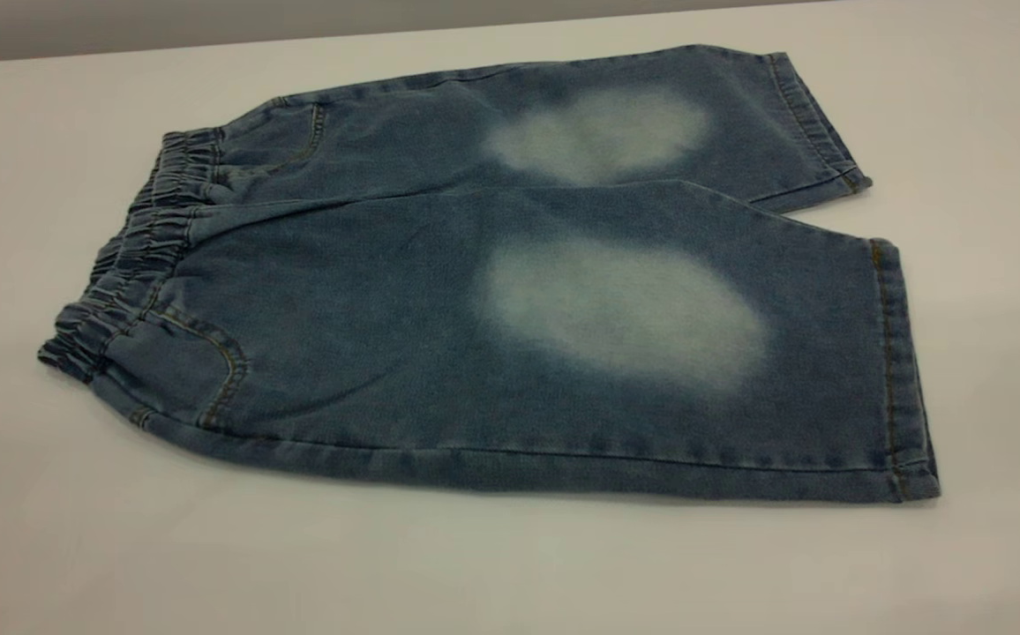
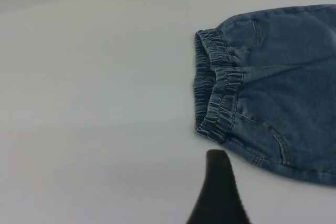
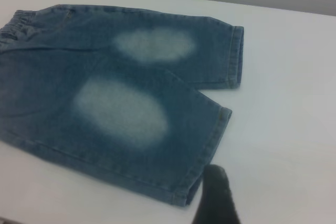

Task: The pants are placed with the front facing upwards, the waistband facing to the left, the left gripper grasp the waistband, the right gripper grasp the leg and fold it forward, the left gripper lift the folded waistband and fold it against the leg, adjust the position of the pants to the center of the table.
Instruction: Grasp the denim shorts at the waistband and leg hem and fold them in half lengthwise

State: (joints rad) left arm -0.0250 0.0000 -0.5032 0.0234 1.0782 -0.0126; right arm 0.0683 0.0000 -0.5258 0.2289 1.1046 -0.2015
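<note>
We find the pants [image 1: 510, 291] lying flat and unfolded on the white table [image 1: 122, 547], front up, with the gathered waistband [image 1: 135, 256] at the left and the 2 leg hems at the right. Neither arm appears in the exterior view. The left wrist view shows one black fingertip of the left gripper [image 2: 219, 190] above bare table just beside the near corner of the waistband [image 2: 215, 98], not touching it. The right wrist view shows one dark fingertip of the right gripper [image 3: 216, 198] near the hem of the near leg [image 3: 207, 150], also clear of the cloth. With only 1 finger of each in view, we cannot tell whether either gripper is wide or narrow, and neither holds anything.

We judge that the first step, the 2 grasps, is not yet made. To do it well, we want the left gripper to bite the near end of the waistband across the full ruched strip, catching both layers. We want the right gripper to pinch the near leg at its hem corner. Both should then lift together and carry the near leg over the far one, so that the edges line up and the denim does not bunch.
</note>
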